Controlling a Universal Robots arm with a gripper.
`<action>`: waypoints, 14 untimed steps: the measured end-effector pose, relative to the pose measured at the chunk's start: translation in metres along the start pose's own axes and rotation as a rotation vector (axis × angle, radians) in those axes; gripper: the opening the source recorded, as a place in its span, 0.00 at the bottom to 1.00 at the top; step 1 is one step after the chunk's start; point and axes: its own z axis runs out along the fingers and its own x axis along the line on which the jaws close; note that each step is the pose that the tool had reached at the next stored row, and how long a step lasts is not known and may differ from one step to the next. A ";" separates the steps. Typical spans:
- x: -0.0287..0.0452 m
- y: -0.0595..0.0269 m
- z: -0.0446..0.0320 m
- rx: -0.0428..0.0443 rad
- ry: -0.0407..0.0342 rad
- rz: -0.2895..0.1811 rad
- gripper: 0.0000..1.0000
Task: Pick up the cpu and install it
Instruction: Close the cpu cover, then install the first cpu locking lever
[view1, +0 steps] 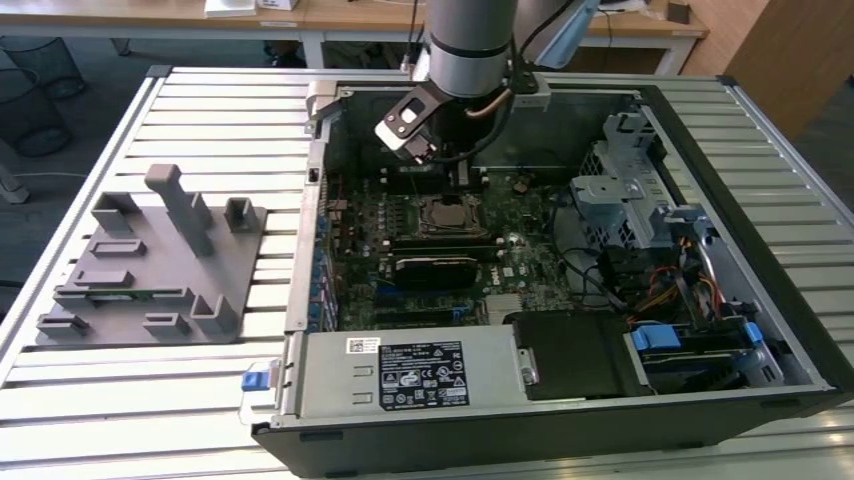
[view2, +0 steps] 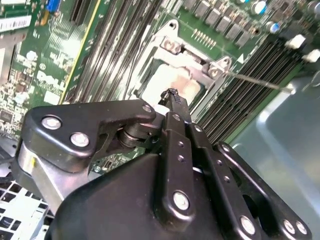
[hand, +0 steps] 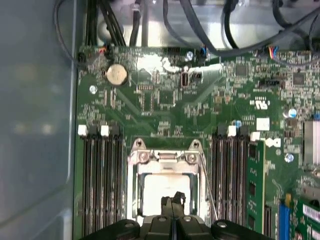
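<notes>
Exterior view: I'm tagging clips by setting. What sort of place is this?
Probably a robotics lab or workshop: an open computer case lies on a slatted metal table, a grey fixture block beside it, with wooden desks behind.

A slatted metal table (view1: 200, 110) carries an open computer case (view1: 534, 432) and a grey holder tray (view1: 140, 290).

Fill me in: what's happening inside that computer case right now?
The arm reaches down into the open computer case on the slatted table. Its claw hangs just over the motherboard's socket, shut with nothing in it. The cpu lies flat inside the socket frame as a pale square, directly beneath the claw. Whether the claw touches it is unclear.
</notes>
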 end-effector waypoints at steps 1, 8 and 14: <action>0.0000 0.0015 0.0000 0.0000 0.0000 0.000 0.11; 0.0000 0.0055 -0.0039 0.0000 -0.0001 0.000 0.11; 0.0000 0.0057 -0.0214 0.0001 -0.0002 0.000 0.11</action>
